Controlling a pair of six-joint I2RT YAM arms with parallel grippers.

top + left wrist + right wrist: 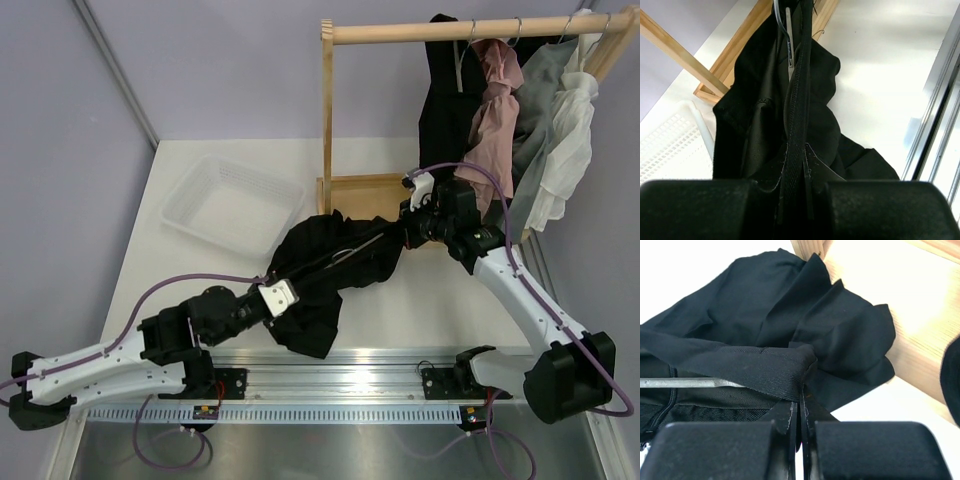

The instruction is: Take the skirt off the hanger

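Observation:
The black skirt (320,270) hangs crumpled above the table, its waistband pulled taut between both grippers. My left gripper (285,295) is shut on the waistband (799,125), which runs straight up from between its fingers. My right gripper (412,215) is shut at the waistband's other end (801,390), the folded corner pinched at its fingertips. The grey hanger (789,47) sits inside the skirt, and its thin metal hook (778,17) pokes out at the top. In the right wrist view a grey arm of the hanger (690,382) shows under the waistband.
A white mesh basket (230,205) stands on the table at the left. The wooden rack (470,28) rises at the back right, with its base frame (360,190) just behind the skirt. Black, pink, grey and white clothes (540,120) hang on the rack. A metal rail (340,380) runs along the near edge.

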